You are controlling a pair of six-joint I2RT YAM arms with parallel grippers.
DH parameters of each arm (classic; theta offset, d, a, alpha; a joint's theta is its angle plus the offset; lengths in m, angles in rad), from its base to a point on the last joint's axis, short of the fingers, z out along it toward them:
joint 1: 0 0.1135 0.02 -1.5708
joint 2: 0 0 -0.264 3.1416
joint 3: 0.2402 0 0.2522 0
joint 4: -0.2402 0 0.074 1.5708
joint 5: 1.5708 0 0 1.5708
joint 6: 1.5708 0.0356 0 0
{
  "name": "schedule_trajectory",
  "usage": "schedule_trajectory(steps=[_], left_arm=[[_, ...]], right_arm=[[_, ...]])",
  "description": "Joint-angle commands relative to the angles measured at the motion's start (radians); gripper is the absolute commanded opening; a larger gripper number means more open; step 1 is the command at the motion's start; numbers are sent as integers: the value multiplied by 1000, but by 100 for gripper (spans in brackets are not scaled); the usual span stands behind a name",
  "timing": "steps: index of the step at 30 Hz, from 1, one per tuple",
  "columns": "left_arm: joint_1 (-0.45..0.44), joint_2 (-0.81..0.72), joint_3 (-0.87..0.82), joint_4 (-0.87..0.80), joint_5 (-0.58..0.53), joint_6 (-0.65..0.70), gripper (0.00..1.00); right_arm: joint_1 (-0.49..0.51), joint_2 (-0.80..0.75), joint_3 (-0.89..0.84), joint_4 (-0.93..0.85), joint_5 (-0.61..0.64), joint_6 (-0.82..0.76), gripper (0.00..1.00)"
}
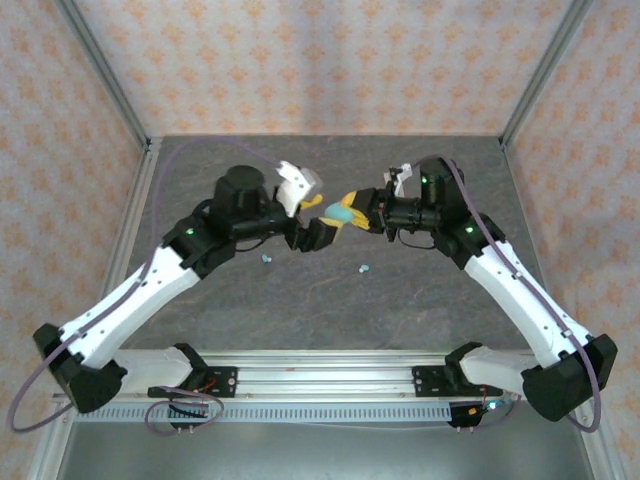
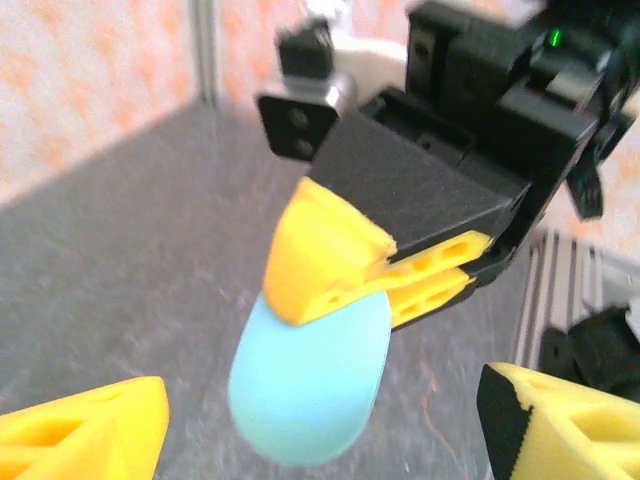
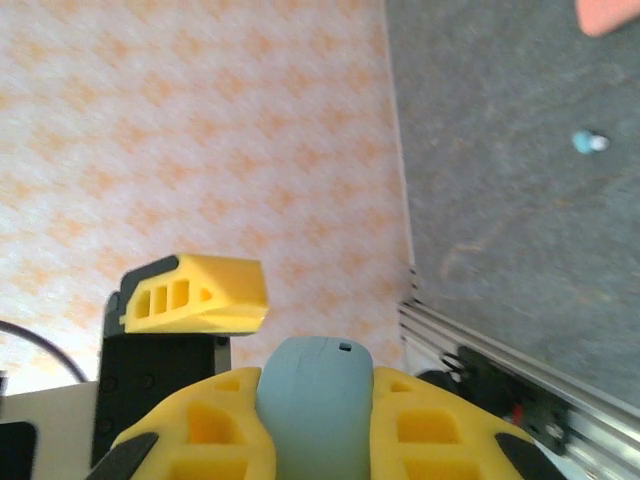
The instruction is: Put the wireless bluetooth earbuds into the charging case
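Note:
A light teal oval charging case [image 1: 340,213] hangs in the air above the middle of the table. My right gripper [image 1: 352,215] is shut on it, its yellow fingers [image 3: 440,430] pressing both sides of the case [image 3: 315,390]. In the left wrist view the same case [image 2: 310,380] sticks out below the right gripper's fingers [image 2: 330,250]. My left gripper [image 2: 322,415] stands open, with its tips apart on either side of the case and not touching it. Two tiny teal earbuds [image 1: 266,258] [image 1: 363,268] lie on the table below the grippers.
The grey table [image 1: 330,300] is walled by patterned panels at the back and sides. A teal earbud [image 3: 589,142] lies on the table in the right wrist view, with a salmon-pink thing [image 3: 610,12] at the frame's top corner. A metal rail [image 1: 330,375] runs along the near edge.

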Motion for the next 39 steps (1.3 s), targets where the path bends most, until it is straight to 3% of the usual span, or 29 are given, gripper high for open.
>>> schedule_trajectory(steps=[1,4,16,27,34,39], left_arm=[[106,-51,-90,262,147,-163,78],[179,-51,-161,455,279,-288,73],[183,111,-62,539,449,-336,65],[180,142,-28,550,457,-339,48],[170,132,-48,561,419,-333,52],[170,137,-40,567,422,-340,49]], right_arm=[[2,5,69,90,22,198,9],[3,18,100,105,-8,232,9],[3,44,125,176,-28,322,9],[3,36,100,221,-21,367,9],[3,32,81,277,-9,412,9],[3,29,69,272,-12,411,9]])
